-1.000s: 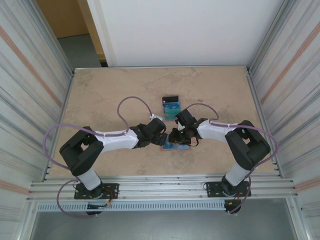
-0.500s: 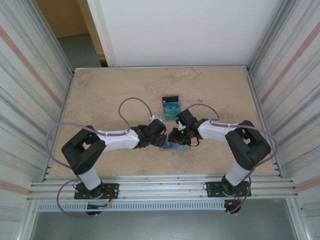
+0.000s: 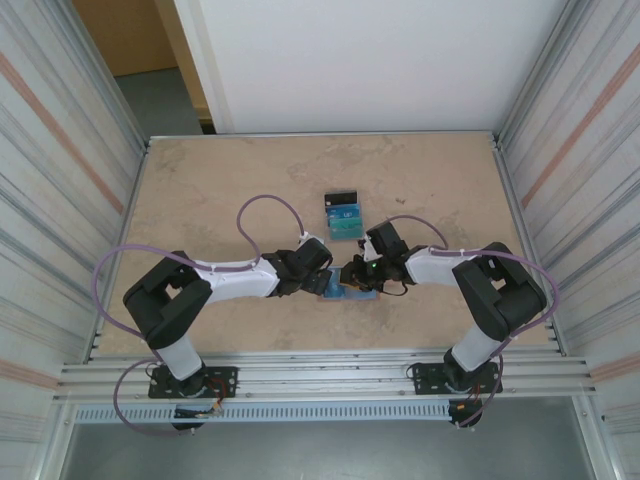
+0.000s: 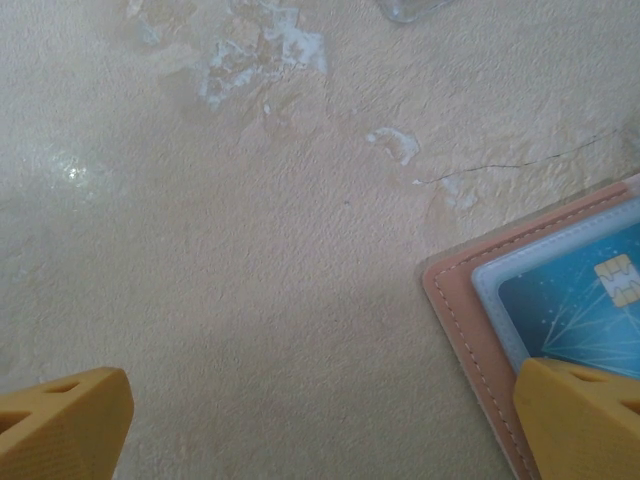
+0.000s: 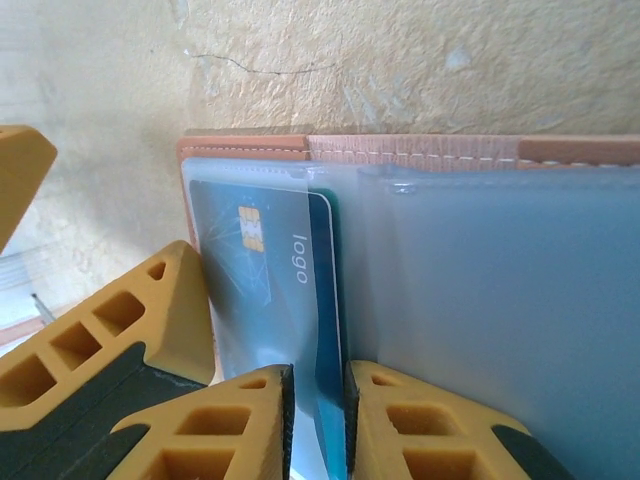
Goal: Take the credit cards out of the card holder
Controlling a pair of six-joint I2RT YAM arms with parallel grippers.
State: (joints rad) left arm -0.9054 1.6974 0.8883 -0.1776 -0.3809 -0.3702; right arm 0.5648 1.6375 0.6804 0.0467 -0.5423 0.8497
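The left hand point(image 4: 322, 415) is spread wide, one finger over a corner of the open card holder point(image 4: 455, 300). The right hand point(image 5: 318, 378) is closing around the edge of a blue card point(image 5: 260, 270) sitting in a pocket. Farther up the bench point(image 3: 220, 190), other credit cards point(image 3: 343, 215) lie overlapped.

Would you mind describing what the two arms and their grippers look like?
Both the left arm and the right arm have white links between bulky black joint housings. A thin purple cable loops along each. The left gripper and right gripper carry orange-yellow wedge-shaped fingers with square hollow cells and dark backing.
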